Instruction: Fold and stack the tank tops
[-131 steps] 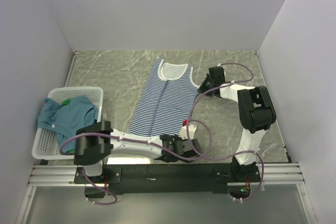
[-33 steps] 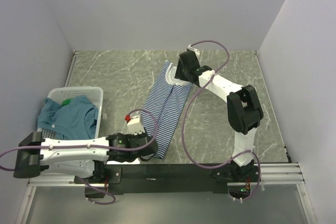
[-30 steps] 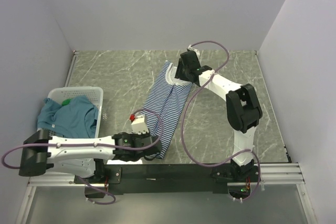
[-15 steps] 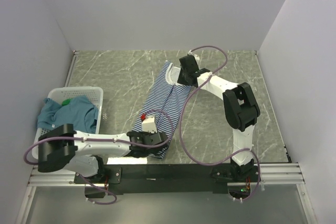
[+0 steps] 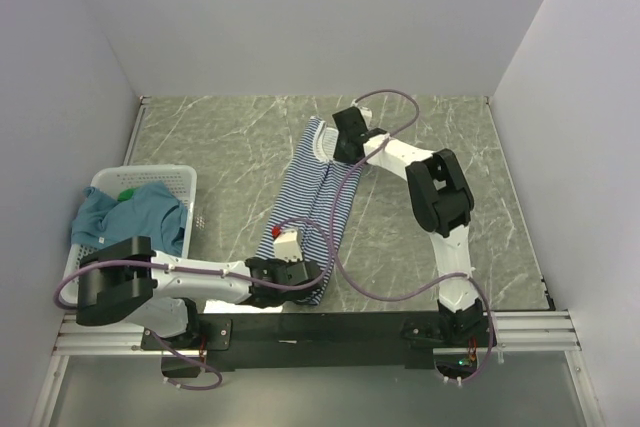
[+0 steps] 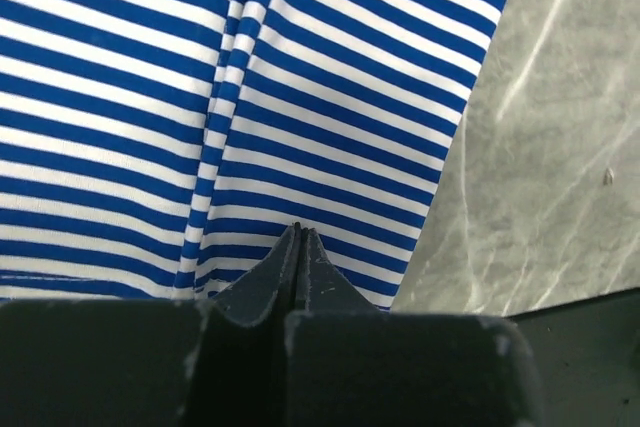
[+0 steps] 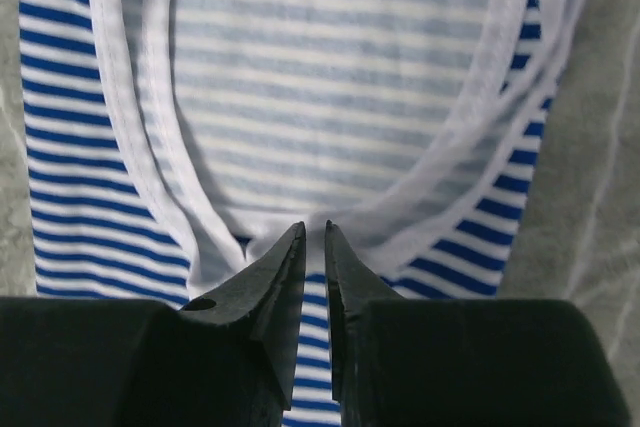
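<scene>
Striped top [image 5: 305, 192]: folded lengthwise, lying mid-table. I have the left gripper [image 6: 300, 231] clenched on its hem, arm stretched low. Right gripper [image 7: 314, 229] reaches the neckline with jaws nearly together; grasp I cannot tell.

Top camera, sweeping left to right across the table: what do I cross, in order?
white mesh basket, holding the teal-blue tank top → striped tank top → right arm's black elbow
</scene>
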Robot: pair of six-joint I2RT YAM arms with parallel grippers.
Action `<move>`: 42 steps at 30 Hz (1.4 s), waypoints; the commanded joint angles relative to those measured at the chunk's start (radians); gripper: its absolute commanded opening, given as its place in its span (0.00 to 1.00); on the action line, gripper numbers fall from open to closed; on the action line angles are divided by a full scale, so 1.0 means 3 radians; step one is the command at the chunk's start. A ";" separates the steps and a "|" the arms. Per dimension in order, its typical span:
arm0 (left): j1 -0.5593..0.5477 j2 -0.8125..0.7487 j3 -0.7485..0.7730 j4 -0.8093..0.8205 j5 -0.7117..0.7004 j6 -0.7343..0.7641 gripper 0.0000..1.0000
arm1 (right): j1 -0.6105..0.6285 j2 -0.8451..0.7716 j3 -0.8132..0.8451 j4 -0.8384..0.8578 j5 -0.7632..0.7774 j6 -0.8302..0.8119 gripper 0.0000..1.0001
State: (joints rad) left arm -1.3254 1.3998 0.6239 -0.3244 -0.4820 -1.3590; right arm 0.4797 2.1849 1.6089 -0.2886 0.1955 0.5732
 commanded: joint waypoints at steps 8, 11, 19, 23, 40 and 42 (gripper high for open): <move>-0.0260 0.0273 0.0063 -0.0166 0.0293 -0.0123 0.01 | -0.0029 0.0249 0.0456 -0.0133 0.0013 -0.0203 0.22; -0.0261 0.0284 0.0093 -0.0212 0.0267 -0.0128 0.01 | -0.0039 0.0086 0.0272 0.0051 -0.0007 -0.0274 0.25; -0.0266 0.0161 0.0124 -0.0294 0.0206 -0.0113 0.01 | -0.0336 -0.0732 -0.0238 0.0379 0.0008 -0.0188 0.33; -0.0261 0.0120 0.0124 -0.0335 0.0195 -0.0113 0.01 | -0.0479 -0.0866 -0.0398 0.0436 0.0003 -0.0096 0.33; -0.0261 -0.0125 0.0099 -0.0432 0.0175 -0.0057 0.01 | -0.0653 -0.0176 0.0016 0.0343 -0.0452 0.0140 0.25; -0.0266 -0.0136 0.0099 -0.0432 0.0180 -0.0052 0.01 | -0.0653 -0.0125 0.0067 0.0318 -0.0462 0.0155 0.25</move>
State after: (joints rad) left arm -1.3960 1.3865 0.6579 -0.4339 -0.4347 -1.3811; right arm 0.2874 2.1429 1.5665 -0.2100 0.0776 0.6022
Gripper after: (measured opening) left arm 0.012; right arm 0.249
